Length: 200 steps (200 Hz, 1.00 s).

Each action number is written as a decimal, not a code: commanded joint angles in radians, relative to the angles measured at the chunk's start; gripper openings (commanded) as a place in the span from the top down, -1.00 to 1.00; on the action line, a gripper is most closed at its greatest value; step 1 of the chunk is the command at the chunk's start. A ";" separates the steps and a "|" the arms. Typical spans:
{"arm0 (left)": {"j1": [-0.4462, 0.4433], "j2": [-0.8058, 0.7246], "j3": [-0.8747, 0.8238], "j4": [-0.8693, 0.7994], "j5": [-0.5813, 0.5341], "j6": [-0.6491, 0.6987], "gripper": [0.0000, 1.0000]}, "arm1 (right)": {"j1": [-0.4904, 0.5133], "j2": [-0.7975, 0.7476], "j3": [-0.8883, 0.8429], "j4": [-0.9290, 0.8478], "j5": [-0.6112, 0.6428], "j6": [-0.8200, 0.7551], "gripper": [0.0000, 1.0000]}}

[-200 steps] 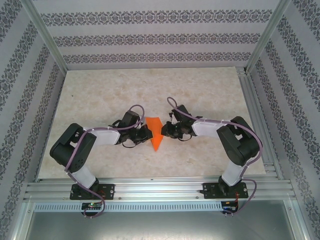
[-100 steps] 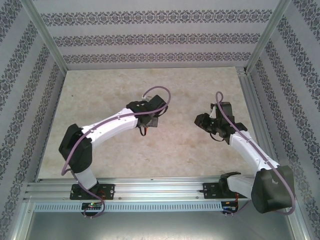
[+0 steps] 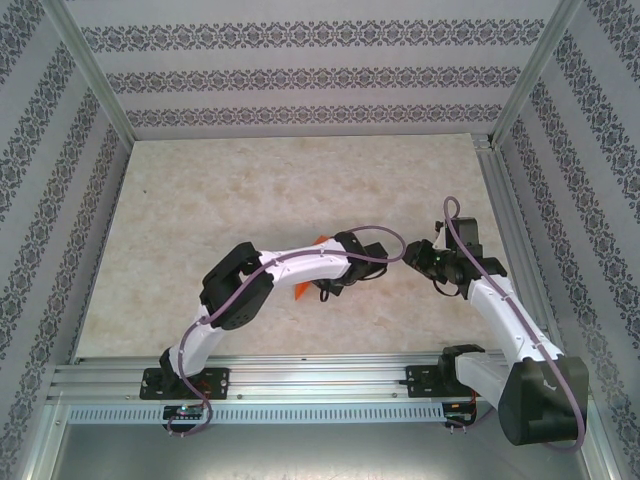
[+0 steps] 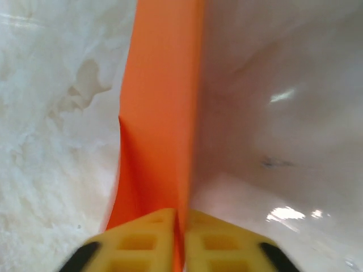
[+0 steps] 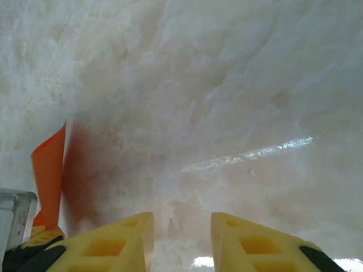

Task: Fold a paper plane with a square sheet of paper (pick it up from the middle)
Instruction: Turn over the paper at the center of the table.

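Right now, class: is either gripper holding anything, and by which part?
The left gripper pinches the folded orange paper by its near end, which is caught between the fingertips. The right gripper is open and holds nothing.

Table: pale beige, marble-look top point(image 3: 300, 170), mottled with faint darker patches.
Walls: white panels point(image 3: 300, 75) on three sides, banded with grey floral stripes.
Frame: aluminium posts point(image 3: 90, 75) at the back corners; slotted aluminium rails point(image 3: 320, 378) along the near edge.
Light: bright white glints point(image 5: 249, 154) on the tabletop.
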 commanded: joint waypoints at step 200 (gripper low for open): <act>0.714 -0.444 -0.817 1.097 1.143 -0.126 -0.35 | 0.696 0.759 0.433 0.310 0.001 0.265 0.65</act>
